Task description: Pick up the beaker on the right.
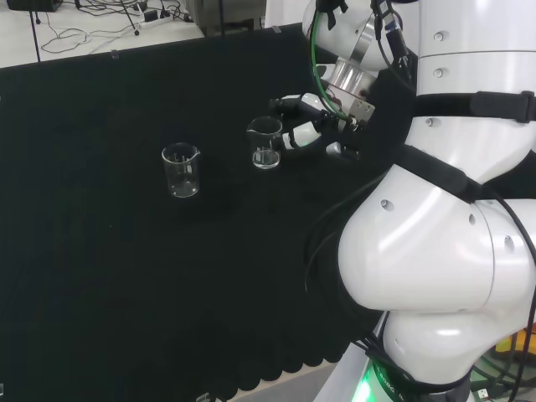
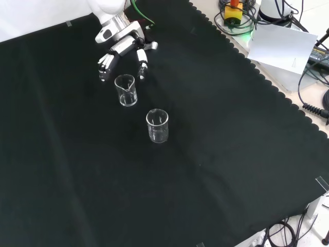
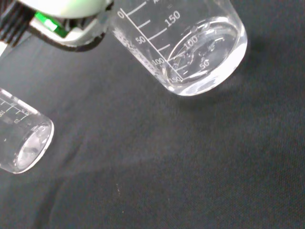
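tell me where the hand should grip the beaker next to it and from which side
Probably round the side wall of the near beaker, about mid-height, coming from the right in the head view, where the hand already sits with straight fingers either side. It stands upright, with the spout facing away from the hand and the other beaker well apart.

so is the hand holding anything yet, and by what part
Nothing is held. The hand is open, its fingers reaching to either side of the nearer beaker, which stands on the cloth. The other beaker stands apart.
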Controlling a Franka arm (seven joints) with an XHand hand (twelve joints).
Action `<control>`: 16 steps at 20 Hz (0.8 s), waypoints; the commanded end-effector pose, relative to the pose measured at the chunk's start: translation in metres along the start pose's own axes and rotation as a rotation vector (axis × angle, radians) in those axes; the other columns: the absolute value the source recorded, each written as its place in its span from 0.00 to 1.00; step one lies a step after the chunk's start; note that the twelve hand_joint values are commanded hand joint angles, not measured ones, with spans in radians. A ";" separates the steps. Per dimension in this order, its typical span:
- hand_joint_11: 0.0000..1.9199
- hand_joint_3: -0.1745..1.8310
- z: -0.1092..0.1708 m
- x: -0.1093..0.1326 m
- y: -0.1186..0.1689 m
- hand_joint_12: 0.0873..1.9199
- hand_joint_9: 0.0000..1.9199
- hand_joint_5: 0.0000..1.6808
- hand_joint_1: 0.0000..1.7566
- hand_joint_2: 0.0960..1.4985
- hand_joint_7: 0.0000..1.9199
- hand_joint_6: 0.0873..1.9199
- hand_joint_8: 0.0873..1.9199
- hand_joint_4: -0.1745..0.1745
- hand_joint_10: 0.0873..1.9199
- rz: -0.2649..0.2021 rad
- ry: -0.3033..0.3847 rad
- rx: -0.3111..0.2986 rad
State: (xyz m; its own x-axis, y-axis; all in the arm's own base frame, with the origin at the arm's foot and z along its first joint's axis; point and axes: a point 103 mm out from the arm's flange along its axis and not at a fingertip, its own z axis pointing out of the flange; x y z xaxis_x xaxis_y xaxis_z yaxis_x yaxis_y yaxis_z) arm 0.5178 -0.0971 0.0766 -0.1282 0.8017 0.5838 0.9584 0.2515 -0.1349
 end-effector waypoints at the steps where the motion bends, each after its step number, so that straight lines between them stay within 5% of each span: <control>1: 0.00 0.34 0.009 0.000 0.004 0.67 0.18 0.27 0.49 0.32 0.13 0.00 0.28 0.44 0.28 -0.021 0.016 -0.009; 16: 0.00 0.36 0.021 -0.004 0.013 0.67 0.20 0.31 0.52 0.31 0.15 0.00 0.28 0.42 0.27 -0.059 0.069 -0.080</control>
State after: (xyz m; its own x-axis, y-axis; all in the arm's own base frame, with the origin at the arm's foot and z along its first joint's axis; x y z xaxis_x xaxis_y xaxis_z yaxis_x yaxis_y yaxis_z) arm 0.5238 -0.0882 0.0573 -0.1620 0.7504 0.6409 0.9674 0.2488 -0.0467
